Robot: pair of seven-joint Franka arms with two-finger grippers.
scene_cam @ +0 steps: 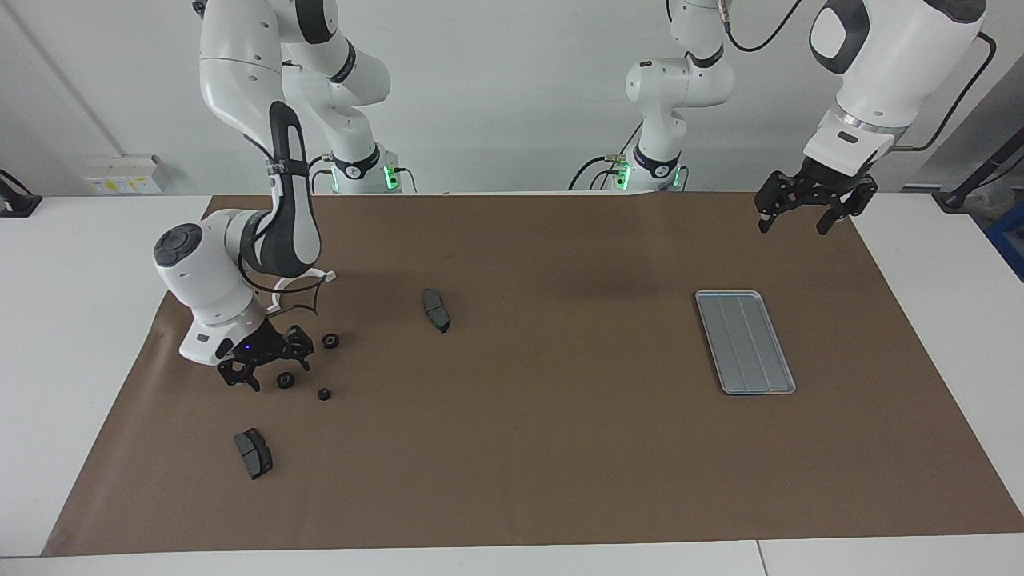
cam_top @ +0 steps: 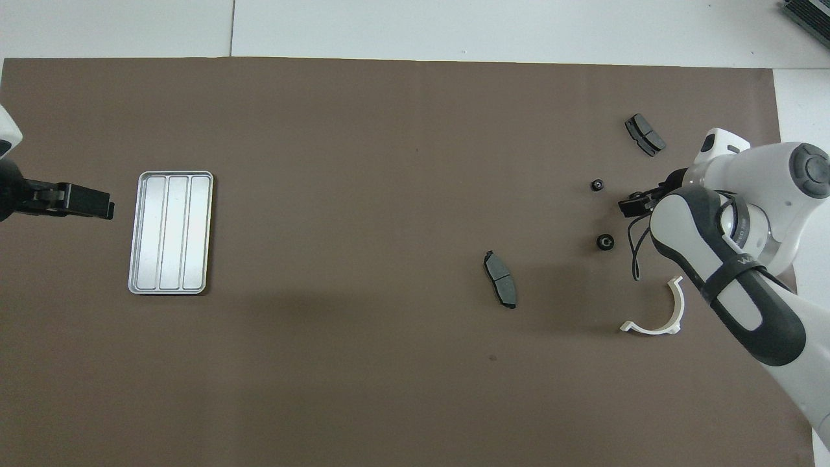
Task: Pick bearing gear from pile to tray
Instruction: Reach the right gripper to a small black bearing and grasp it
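The pile lies at the right arm's end of the brown mat. It holds three small black bearing gears (scene_cam: 330, 341) (scene_cam: 284, 380) (scene_cam: 324, 394), a white half-ring (scene_cam: 306, 277) and two dark brake-pad pieces (scene_cam: 436, 310) (scene_cam: 254, 453). My right gripper (scene_cam: 270, 374) is open and low over the middle gear, with a finger on each side of it. In the overhead view the right gripper (cam_top: 632, 206) hides that gear; the other two gears (cam_top: 597, 185) (cam_top: 605, 242) show. The empty silver tray (scene_cam: 744, 342) (cam_top: 170, 232) lies at the left arm's end. My left gripper (scene_cam: 806, 216) (cam_top: 97, 209) waits open in the air over the mat's edge by the tray.
The brown mat (scene_cam: 560, 448) covers most of the white table. One brake-pad piece (cam_top: 500, 288) lies toward the middle, between the pile and the tray. The right arm's forearm passes over the half-ring (cam_top: 655, 318).
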